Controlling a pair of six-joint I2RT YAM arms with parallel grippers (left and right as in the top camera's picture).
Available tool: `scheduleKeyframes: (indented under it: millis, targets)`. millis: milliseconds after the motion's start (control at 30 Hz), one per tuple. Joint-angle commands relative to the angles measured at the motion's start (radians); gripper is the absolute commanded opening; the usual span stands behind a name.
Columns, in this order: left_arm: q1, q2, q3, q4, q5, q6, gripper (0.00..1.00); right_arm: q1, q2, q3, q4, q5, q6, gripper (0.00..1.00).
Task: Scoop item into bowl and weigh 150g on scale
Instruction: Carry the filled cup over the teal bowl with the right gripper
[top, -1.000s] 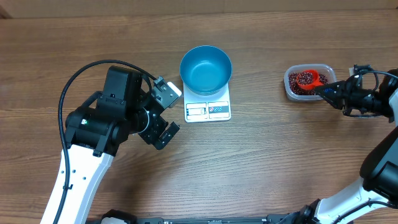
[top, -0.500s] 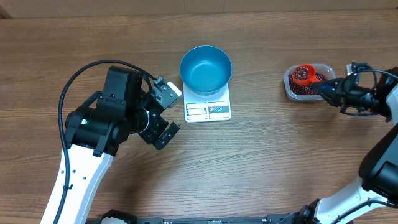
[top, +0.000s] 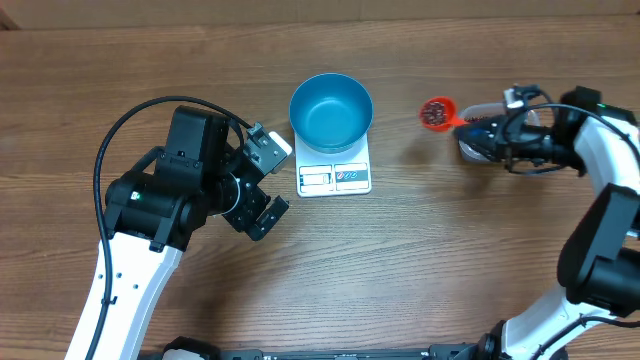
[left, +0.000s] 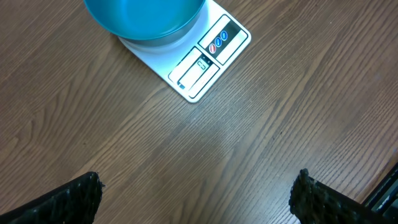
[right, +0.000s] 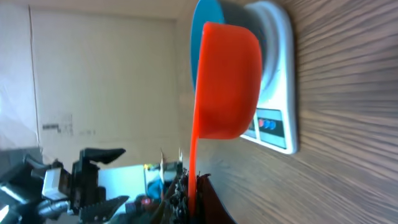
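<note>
Orange-red and loaded: gripping the scoop (top: 456, 120) by its thin handle in the right gripper (top: 478, 127), jaws pressed tight on it, and holding the cup level over the bare wooden table (top: 450, 250) toward the far edge, between the bowl (top: 331, 112) and the clear tub (top: 468, 150), nearer the tub. Holding a small heap of the dark beans (top: 434, 112) in that cup, with none showing yet in the blue bowl, which is sitting on the back part of the white scale (top: 335, 177) at the middle of the table's far half. Hanging the left gripper (top: 285, 180) spread wide and empty just off the scale's front-left corner, touching nothing. Judging the risks from here: tipping the cup too soon and scattering beans on the wood short of the rim; letting the slim handle twist in the pinch, since the load is sitting well out from the fingers; coming in low and knocking the bowl's rim, shifting it on the platform and upsetting the reading; pouring everything at once and overshooting the target weight. Not reading the display, it being too small to make out in any view.
</note>
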Motion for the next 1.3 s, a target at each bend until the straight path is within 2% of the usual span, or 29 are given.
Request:
scheduleKeyframes:
  millis: [0, 200, 300, 533, 700, 1100, 1267]
  targets:
    - [0.002, 0.003, 0.023, 0.004, 0.005, -0.011, 1.00, 0.045, 0.005, 0.015, 0.019, -0.068, -0.001, 0.04]
    - [0.002, 0.003, 0.023, 0.004, 0.005, -0.011, 1.00, 0.114, 0.005, 0.034, 0.042, -0.089, 0.002, 0.04]
    - [0.002, 0.003, 0.023, 0.004, 0.005, -0.011, 1.00, 0.149, 0.005, 0.047, 0.082, -0.088, 0.049, 0.04]
    - [0.002, 0.003, 0.023, 0.004, 0.005, -0.010, 1.00, 0.240, 0.005, 0.054, 0.294, -0.068, 0.239, 0.04]
    - [0.002, 0.003, 0.023, 0.004, 0.005, -0.010, 1.00, 0.317, 0.005, 0.054, 0.436, -0.049, 0.312, 0.04]
    - [0.002, 0.003, 0.023, 0.004, 0.005, -0.010, 1.00, 0.451, 0.005, 0.054, 0.592, 0.314, 0.298, 0.04]
    - [0.002, 0.003, 0.023, 0.004, 0.005, -0.011, 1.00, 0.499, 0.005, 0.054, 0.595, 0.451, 0.229, 0.04]
